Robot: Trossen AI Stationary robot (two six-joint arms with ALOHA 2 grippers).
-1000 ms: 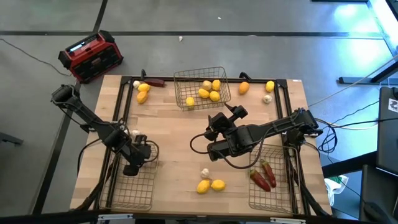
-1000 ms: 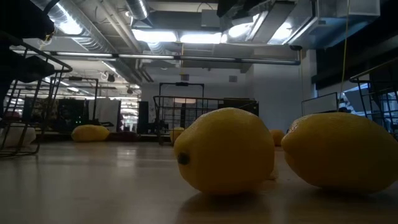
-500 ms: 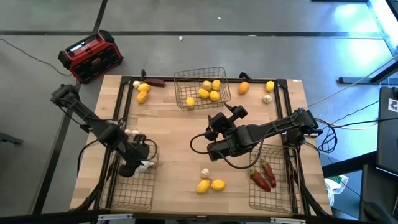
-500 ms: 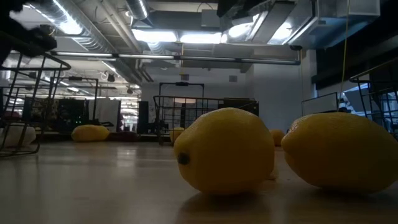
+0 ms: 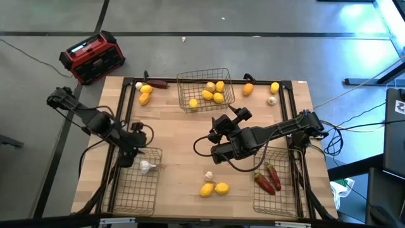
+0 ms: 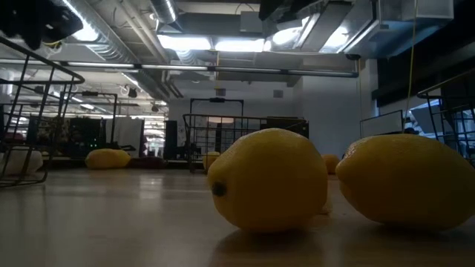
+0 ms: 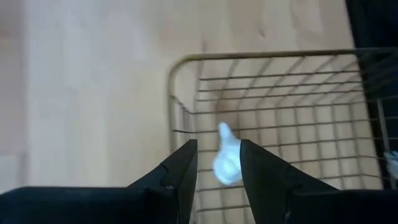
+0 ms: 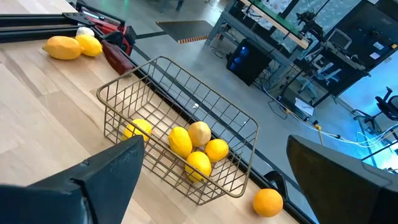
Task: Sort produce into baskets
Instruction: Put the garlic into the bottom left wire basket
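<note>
Table [image 5: 183, 133], garlic [image 5: 147, 167] now in basket [image 5: 134, 204]

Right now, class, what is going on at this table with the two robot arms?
The left gripper hangs over the near-left basket, jaws apart, with a white garlic bulb lying inside the basket below them. The right gripper waits open over the middle of the table. Lemons sit in the far basket and chilies in the near-right basket; several lemons and other garlic bulbs remain unsorted.
</note>
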